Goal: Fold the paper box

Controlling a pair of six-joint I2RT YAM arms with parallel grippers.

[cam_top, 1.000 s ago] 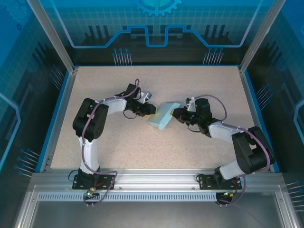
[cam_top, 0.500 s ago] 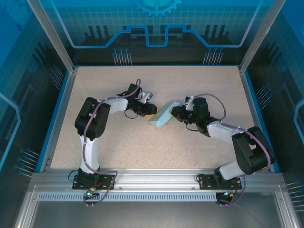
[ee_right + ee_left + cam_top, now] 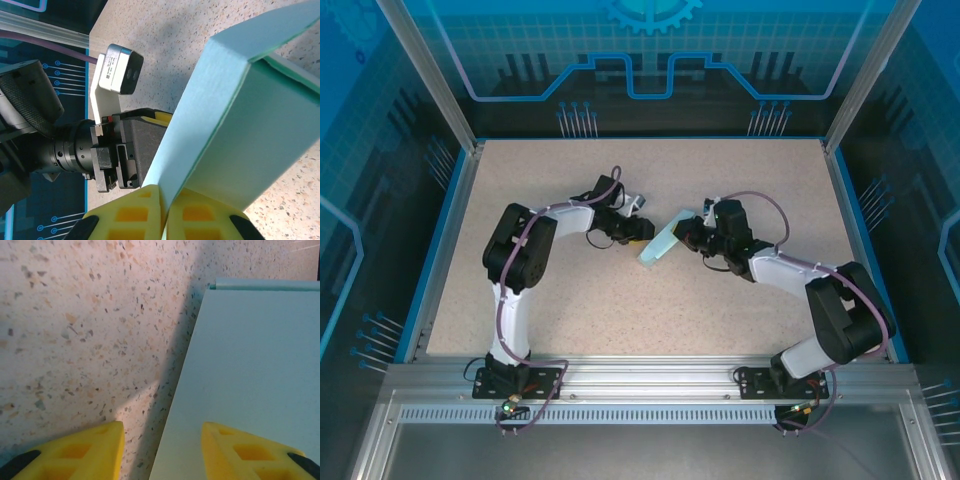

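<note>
The paper box (image 3: 660, 243) is light blue-teal card, partly folded and tipped up on its edge in the middle of the table. My right gripper (image 3: 683, 236) comes in from the right. In the right wrist view my right gripper (image 3: 167, 212) is shut on one thin wall of the paper box (image 3: 260, 125). My left gripper (image 3: 638, 231) sits close against the box's left side. In the left wrist view my left gripper (image 3: 162, 455) is open, and a flat panel of the paper box (image 3: 250, 365) lies under its right finger (image 3: 250, 452), the panel's edge running between the fingers.
The speckled beige table (image 3: 570, 300) is bounded by a blue rim and aluminium posts. The left arm's white wrist camera (image 3: 119, 67) stands just behind the box as seen from the right wrist. Open room lies in front of and behind the two grippers.
The right gripper has shifted slightly and turned, tipping the box from lying slanted to standing steeply on edge. The left gripper's jaws have widened beside it.
</note>
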